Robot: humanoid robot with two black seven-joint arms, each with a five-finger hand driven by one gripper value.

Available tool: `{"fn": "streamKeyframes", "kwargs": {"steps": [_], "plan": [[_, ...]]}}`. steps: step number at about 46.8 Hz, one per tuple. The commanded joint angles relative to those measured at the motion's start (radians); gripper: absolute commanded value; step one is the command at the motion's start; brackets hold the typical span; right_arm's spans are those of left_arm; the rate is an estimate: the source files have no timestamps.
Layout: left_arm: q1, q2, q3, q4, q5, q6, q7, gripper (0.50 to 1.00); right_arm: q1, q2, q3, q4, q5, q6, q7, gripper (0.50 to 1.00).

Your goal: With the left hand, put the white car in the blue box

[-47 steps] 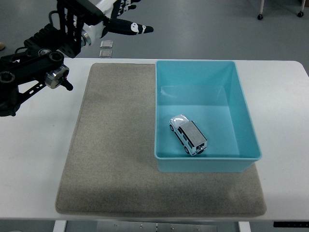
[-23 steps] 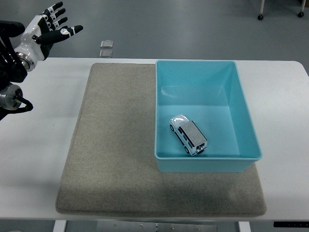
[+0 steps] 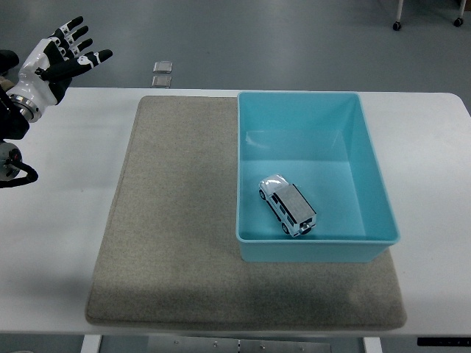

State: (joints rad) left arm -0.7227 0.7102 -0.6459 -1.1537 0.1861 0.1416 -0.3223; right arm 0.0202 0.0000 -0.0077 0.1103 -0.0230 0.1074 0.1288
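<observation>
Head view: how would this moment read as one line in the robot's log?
left hand: open, empty, far left | white car: inside blue box, near front wall | box: on grey mat | right hand: unseen

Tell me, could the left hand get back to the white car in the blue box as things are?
Probably yes. The left hand is open at the table's far left corner, the blue box has no lid, and the white car lies uncovered near its front wall. Only the mat and the box's left wall lie between.

Bright, even overhead light; soft shadows, sharp focus, no glare or blur.
</observation>
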Motion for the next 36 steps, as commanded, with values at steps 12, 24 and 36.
{"fn": "streamKeyframes", "kwargs": {"steps": [12, 24, 36], "plan": [[0.000, -0.002, -0.008, -0.003, -0.022, -0.040, 0.000, 0.999, 0.000, 0.000, 0.000, 0.000, 0.000, 0.000, 0.000, 0.936], [0.014, -0.006, -0.008, -0.006, -0.024, -0.042, -0.001, 0.999, 0.001, 0.000, 0.000, 0.017, -0.002, 0.015, -0.002, 0.936], [0.014, -0.008, -0.008, -0.006, -0.024, -0.042, 0.000, 0.999, 0.001, 0.000, 0.002, 0.022, 0.000, -0.003, -0.003, 0.936]]}}
